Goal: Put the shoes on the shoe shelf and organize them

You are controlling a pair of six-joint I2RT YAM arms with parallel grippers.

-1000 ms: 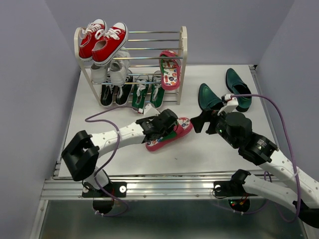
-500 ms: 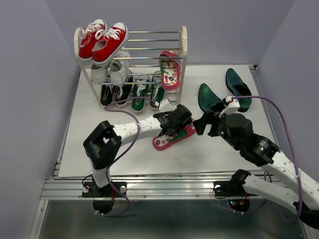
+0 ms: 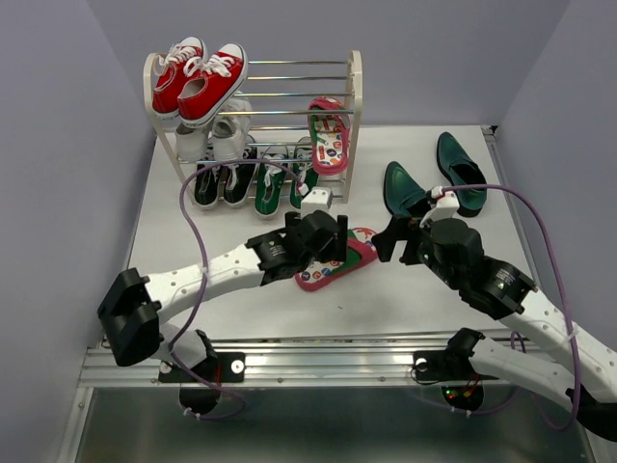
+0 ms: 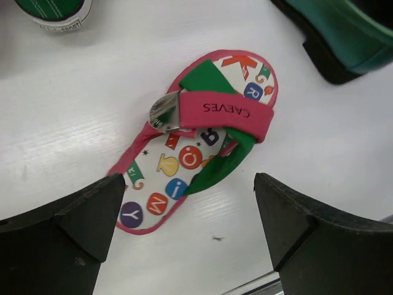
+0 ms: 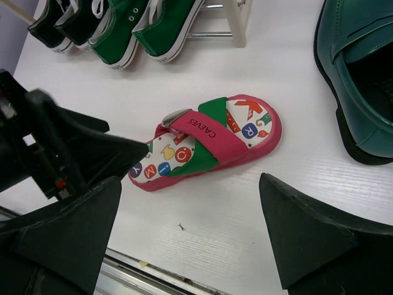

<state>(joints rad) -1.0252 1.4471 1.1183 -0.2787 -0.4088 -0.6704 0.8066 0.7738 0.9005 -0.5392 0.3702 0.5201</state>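
Left gripper point(image 4: 187, 187) is hovering over the flip-flop point(image 4: 227, 110), jaws spread wide; it's lying on the tabletop point(image 4: 73, 110), long axis running seven to one o'clock, right gripper point(image 5: 190, 196) gaping farther off

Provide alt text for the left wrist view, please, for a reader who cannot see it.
A pink-red flip-flop with a colourful lettered insole lies flat on the white table, framed by the two black fingers of the open left gripper. A dark green loafer shows at top right, and the toe of a green sneaker at top left.
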